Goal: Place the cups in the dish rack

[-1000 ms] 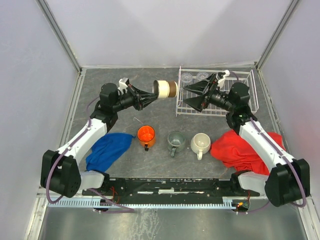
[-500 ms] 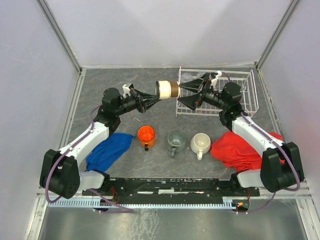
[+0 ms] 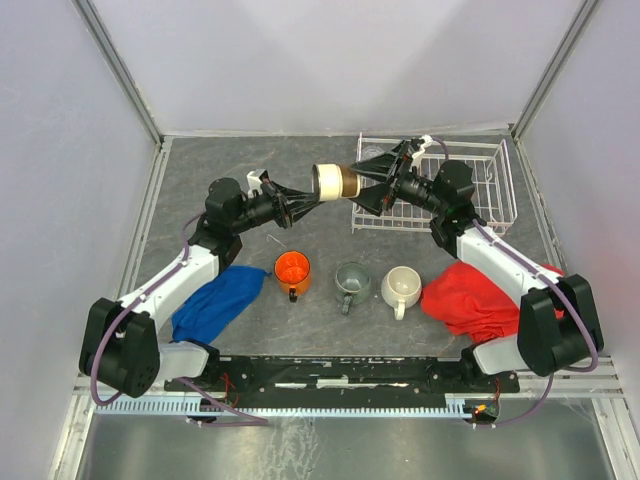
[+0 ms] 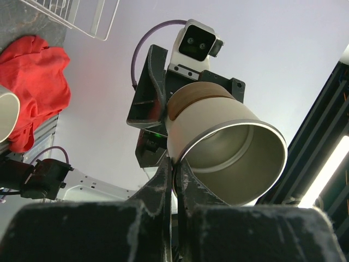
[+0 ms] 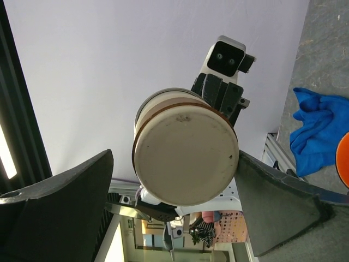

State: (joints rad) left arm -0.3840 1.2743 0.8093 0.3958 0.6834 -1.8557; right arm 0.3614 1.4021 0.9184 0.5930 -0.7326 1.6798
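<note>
Mottled grey tabletop (image 3: 250,165), bounded by white enclosure walls (image 3: 330,60). Upper centre: left gripper (image 3: 311,194) clamps the tan cup (image 3: 335,180) by its rim; right gripper (image 3: 363,186) spread wide.

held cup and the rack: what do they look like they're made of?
The held cup is likely thin metal with a satin tan-cream finish: it has a thin bright rim, a soft sheen inside and a brown band near the base. The dish rack is probably white-coated steel wire: thin crossing rods, with no bare metal showing.

right gripper (image 3: 360,186) closer to tan cup (image 3: 335,181), open fingers (image 5: 60,202) now flanking its base
</note>
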